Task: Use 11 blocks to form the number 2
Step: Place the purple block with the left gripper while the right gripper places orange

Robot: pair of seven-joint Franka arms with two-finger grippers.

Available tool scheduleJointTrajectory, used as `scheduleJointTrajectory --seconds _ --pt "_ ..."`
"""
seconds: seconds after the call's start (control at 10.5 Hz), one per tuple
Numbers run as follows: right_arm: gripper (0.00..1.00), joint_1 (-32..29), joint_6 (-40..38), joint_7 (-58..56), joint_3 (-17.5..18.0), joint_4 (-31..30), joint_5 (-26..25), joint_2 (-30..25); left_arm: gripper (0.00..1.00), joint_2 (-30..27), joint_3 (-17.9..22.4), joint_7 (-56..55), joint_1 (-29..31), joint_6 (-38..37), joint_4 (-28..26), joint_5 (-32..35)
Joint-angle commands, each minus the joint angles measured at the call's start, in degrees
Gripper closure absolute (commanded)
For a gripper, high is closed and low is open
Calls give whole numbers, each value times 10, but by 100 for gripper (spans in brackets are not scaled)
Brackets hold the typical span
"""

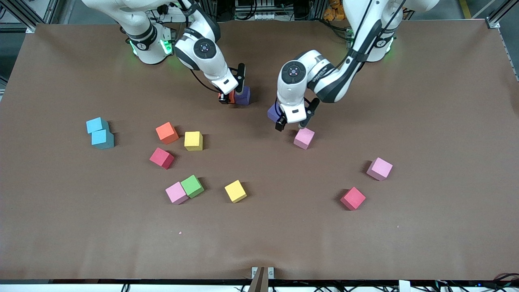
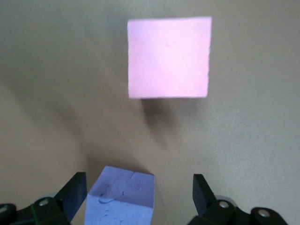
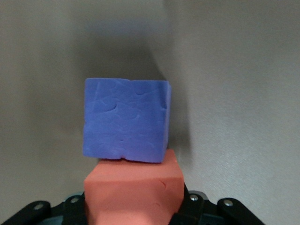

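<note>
Blocks lie scattered over a brown bench [image 1: 425,101], with no digit shape laid out yet. The right gripper [image 1: 232,94] is low near the robots' edge of the bench, its fingers closed on an orange block [image 3: 133,192], which sits pressed against a purple block [image 1: 243,96]. The left gripper [image 1: 292,120] hangs just above the middle of the bench with its fingers spread wide. A second purple block [image 2: 122,197] sits between them, untouched on either side. A pink block [image 1: 304,138] lies just beside this gripper, nearer the front camera.

Toward the right arm's end of the bench, another orange block [image 1: 167,132] and a yellow block [image 1: 193,140] lie close together, with a red block [image 1: 162,157] nearer the camera. Nearer still, a pink block [image 1: 176,193] touches a green block [image 1: 192,186], and a second yellow block [image 1: 235,191] lies beside them. Two light-blue blocks [image 1: 99,133] touch each other close to that end.

Toward the left arm's end lie a third pink block [image 1: 380,168] and a second red block [image 1: 352,198], apart from each other.
</note>
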Motion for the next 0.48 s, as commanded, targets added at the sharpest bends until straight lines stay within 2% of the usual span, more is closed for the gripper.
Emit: scheduleJointTrajectory --seconds 0.0,0.38 --pt "79 24 6 29 -1 -3 -5 0 0 16 2 -27 -22 16 -1 -1" --pt "79 24 9 41 -2 -3 -25 14 0 49 4 -27 -49 43 1 1"
